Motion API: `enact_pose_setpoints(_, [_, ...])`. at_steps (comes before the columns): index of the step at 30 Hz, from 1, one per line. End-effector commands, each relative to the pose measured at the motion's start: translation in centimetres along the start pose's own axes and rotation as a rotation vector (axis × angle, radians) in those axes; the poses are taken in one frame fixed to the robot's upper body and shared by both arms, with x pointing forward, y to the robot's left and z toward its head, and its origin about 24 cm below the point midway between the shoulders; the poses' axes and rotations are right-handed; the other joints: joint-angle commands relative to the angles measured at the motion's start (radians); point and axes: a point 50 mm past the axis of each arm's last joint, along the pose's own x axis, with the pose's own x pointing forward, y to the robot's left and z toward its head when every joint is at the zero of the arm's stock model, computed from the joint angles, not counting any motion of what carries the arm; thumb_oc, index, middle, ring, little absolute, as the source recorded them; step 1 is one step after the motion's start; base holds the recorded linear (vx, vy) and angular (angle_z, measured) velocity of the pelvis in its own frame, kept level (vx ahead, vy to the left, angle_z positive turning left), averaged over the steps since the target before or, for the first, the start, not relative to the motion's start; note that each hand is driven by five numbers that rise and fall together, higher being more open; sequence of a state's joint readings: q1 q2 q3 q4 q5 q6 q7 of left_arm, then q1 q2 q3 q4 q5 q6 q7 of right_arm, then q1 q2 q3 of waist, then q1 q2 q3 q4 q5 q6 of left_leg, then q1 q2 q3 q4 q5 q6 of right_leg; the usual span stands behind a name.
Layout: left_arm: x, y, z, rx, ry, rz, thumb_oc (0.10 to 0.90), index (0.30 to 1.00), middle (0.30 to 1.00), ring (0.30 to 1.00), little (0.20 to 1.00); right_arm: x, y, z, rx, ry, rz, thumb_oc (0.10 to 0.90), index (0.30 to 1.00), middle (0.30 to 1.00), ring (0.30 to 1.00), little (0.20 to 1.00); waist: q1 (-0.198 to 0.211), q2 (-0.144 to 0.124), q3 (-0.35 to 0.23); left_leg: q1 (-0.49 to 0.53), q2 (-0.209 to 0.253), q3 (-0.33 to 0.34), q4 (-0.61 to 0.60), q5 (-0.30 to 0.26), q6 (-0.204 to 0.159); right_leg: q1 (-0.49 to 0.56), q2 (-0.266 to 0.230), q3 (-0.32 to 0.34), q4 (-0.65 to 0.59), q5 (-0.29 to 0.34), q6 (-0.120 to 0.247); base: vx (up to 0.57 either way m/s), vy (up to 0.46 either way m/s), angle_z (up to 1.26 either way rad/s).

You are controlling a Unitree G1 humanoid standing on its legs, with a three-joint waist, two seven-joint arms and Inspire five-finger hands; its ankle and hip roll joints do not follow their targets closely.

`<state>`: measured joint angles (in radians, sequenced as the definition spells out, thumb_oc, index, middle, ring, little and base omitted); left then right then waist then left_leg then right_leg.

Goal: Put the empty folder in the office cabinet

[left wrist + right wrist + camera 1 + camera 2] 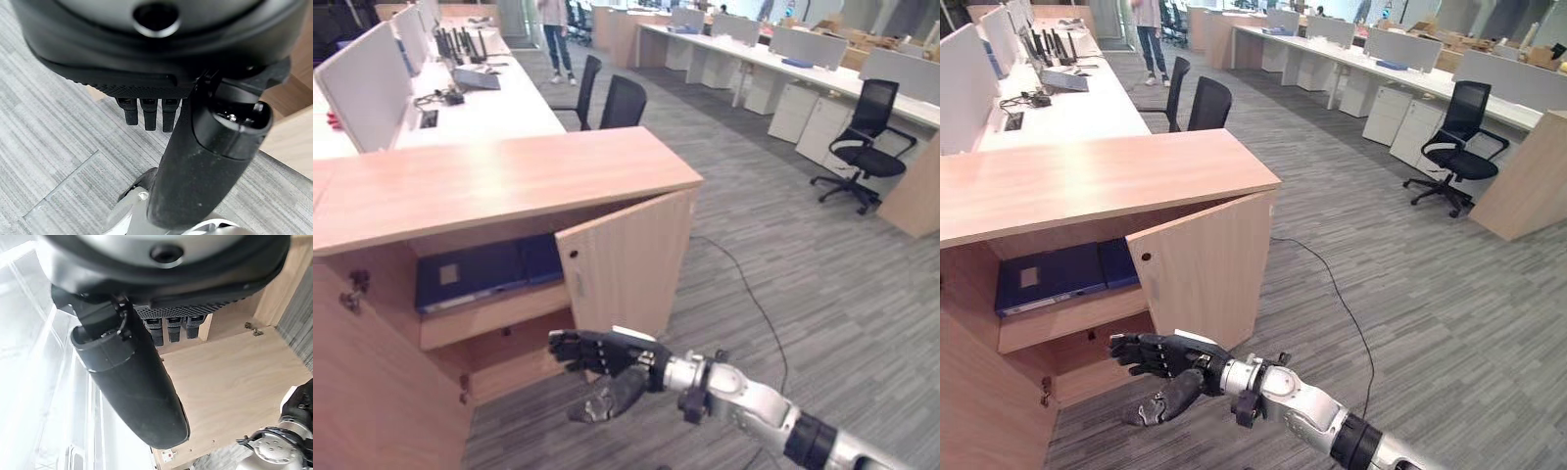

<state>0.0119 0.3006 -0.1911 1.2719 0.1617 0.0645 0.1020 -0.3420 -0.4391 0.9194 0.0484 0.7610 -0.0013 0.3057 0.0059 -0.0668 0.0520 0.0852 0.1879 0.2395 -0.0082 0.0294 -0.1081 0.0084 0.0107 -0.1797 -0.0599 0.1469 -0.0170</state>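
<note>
Right hand (607, 357) relaxed, empty.

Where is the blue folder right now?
The blue folder lies flat on the upper shelf inside the open cabinet, behind its half-open door.

Open-plan office. Grey striped carpet (783, 255). Long white desks (480, 103) far left with white divider panels (367, 83), two black chairs (612, 98) beside them. Another desk row (773, 69) far right, black swivel chair (864, 142) near it. Person (555, 34) standing far back in aisle.
</note>
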Motion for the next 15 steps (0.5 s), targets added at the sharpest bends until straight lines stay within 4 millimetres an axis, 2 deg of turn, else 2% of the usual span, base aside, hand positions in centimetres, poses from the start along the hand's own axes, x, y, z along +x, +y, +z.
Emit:
enact_pose_setpoints(1, [0.1, 0.8, 5.0, -0.033, -0.146, 0.030, 0.800, 0.900, 0.900, 0.900, 0.900, 2.1, -0.5, 5.7, -0.048, -0.225, 0.045, 0.800, 0.900, 0.900, 0.900, 0.900, 0.002, -0.024, 0.014, -0.035, 0.023, -0.024, 0.111, -0.066, 0.005, 0.048, -0.006, -0.003, 0.008, -0.223, 0.026, -0.03, -0.014, 0.07])
enact_pose_setpoints(3, [0.1, 1.0, 5.3, -0.054, -0.159, 0.052, 0.800, 0.900, 0.900, 0.900, 0.900, 2.3, -0.9, 4.8, -0.031, -0.199, 0.019, 0.800, 0.900, 0.900, 0.900, 0.900, 0.015, -0.031, 0.030, -0.067, 0.023, -0.044, 0.140, -0.054, -0.003, 0.049, -0.017, -0.028, 0.009, -0.223, 0.025, -0.09, -0.066, 0.28])
enact_pose_setpoints(4, [0.0, 1.2, 6.2, -0.095, -0.184, 0.067, 0.800, 0.900, 0.900, 0.900, 0.900, 1.6, -2.1, 3.9, -0.080, -0.156, -0.057, 0.800, 0.900, 0.900, 0.900, 0.900, 0.026, -0.044, 0.057, -0.129, 0.072, 0.010, 0.234, -0.002, -0.013, 0.055, -0.030, -0.086, 0.012, -0.227, 0.016, -0.11, -0.136, 0.41])
enact_pose_setpoints(5, [0.0, 1.3, 6.3, -0.116, -0.187, 0.066, 0.800, 0.900, 0.900, 0.900, 0.900, 1.1, -2.9, 3.0, -0.099, -0.118, -0.110, 0.800, 0.900, 0.900, 0.900, 0.900, 0.026, -0.045, 0.060, -0.137, 0.109, 0.067, 0.290, -0.018, -0.019, 0.063, -0.031, -0.119, 0.013, -0.245, 0.015, -0.09, -0.118, 0.74])
enact_pose_setpoints(6, [0.0, 1.3, 6.3, -0.116, -0.187, 0.066, 0.800, 0.900, 0.900, 0.900, 0.900, 1.1, -2.9, 3.0, -0.099, -0.118, -0.110, 0.800, 0.900, 0.900, 0.900, 0.900, 0.026, -0.045, 0.060, -0.138, 0.110, 0.066, 0.291, -0.018, -0.019, 0.063, -0.030, -0.119, 0.013, -0.245, 0.015, -0.02, -0.081, 1.27])
enact_pose_setpoints(8, [0.0, 1.3, 6.7, -0.160, -0.188, 0.071, 0.800, 0.900, 0.900, 0.900, 0.900, -0.1, -4.8, 0.3, -0.069, -0.028, -0.263, 0.800, 0.900, 0.900, 0.900, 0.900, 0.039, -0.054, 0.068, -0.151, 0.138, 0.167, 0.416, -0.075, -0.003, 0.078, -0.051, -0.207, 0.007, -0.252, 0.011, -0.03, -0.080, 1.48])
enact_pose_setpoints(9, [0.0, 1.3, 6.6, -0.159, -0.188, 0.071, 0.800, 0.900, 0.900, 0.900, 0.900, -0.1, -4.8, 0.3, -0.069, -0.028, -0.263, 0.800, 0.900, 0.900, 0.900, 0.900, 0.038, -0.053, 0.069, -0.153, 0.139, 0.164, 0.420, -0.078, -0.003, 0.079, -0.050, -0.209, 0.007, -0.253, 0.012, -0.01, -0.028, 1.12])
enact_pose_setpoints(10, [0.0, 1.2, 6.6, -0.187, -0.182, 0.066, 0.800, 0.900, 0.900, 0.900, 0.900, -1.4, -5.9, -1.5, -0.036, 0.019, -0.360, 0.800, 0.900, 0.900, 0.900, 0.900, 0.038, -0.048, 0.067, -0.134, 0.139, 0.206, 0.435, -0.107, -0.001, 0.085, -0.069, -0.287, 0.011, -0.265, 0.008, -0.01, 0.029, 0.89])
enact_pose_setpoints(11, [0.0, 1.1, 6.4, -0.195, -0.175, 0.060, 0.800, 0.900, 0.900, 0.900, 0.900, -2.0, -6.3, -2.2, -0.026, 0.040, -0.398, 0.800, 0.900, 0.900, 0.900, 0.900, 0.040, -0.044, 0.064, -0.123, 0.134, 0.224, 0.425, -0.121, -0.001, 0.088, -0.078, -0.317, 0.011, -0.267, 0.009, -0.01, 0.030, 1.35])
enact_pose_setpoints(12, [0.0, 1.1, 6.4, -0.195, -0.174, 0.060, 0.800, 0.900, 0.900, 0.900, 0.900, -2.0, -6.3, -2.3, -0.025, 0.041, -0.398, 0.800, 0.900, 0.900, 0.900, 0.900, 0.038, -0.045, 0.064, -0.123, 0.132, 0.222, 0.424, -0.121, 0.000, 0.089, -0.079, -0.320, 0.011, -0.268, 0.010, 0.00, 0.050, 1.24])
enact_pose_setpoints(13, [0.1, 1.0, 6.2, -0.202, -0.166, 0.055, 0.800, 0.900, 0.900, 0.900, 0.900, -2.8, -6.5, -3.4, -0.019, 0.082, -0.438, 0.800, 0.900, 0.900, 0.900, 0.900, 0.039, -0.040, 0.060, -0.115, 0.122, 0.235, 0.409, -0.129, -0.001, 0.093, -0.089, -0.363, 0.013, -0.272, 0.009, 0.00, 0.118, 1.56])
enact_pose_setpoints(14, [0.1, 0.5, 5.9, -0.210, -0.150, 0.037, 0.800, 0.900, 0.900, 0.900, 0.900, -4.4, -7.0, -5.4, 0.003, 0.152, -0.508, 0.800, 0.900, 0.900, 0.900, 0.900, 0.035, -0.030, 0.052, -0.100, 0.096, 0.271, 0.342, -0.138, 0.006, 0.099, -0.117, -0.438, 0.028, -0.269, 0.017, -0.01, 0.118, 1.37])
enact_pose_setpoints(15, [0.1, 0.5, 5.9, -0.210, -0.150, 0.037, 0.800, 0.900, 0.900, 0.900, 0.900, -4.4, -7.0, -5.4, 0.003, 0.152, -0.508, 0.800, 0.900, 0.900, 0.900, 0.900, 0.034, -0.030, 0.052, -0.099, 0.094, 0.271, 0.340, -0.137, 0.007, 0.099, -0.118, -0.439, 0.028, -0.269, 0.018, 0.01, 0.212, 1.32])
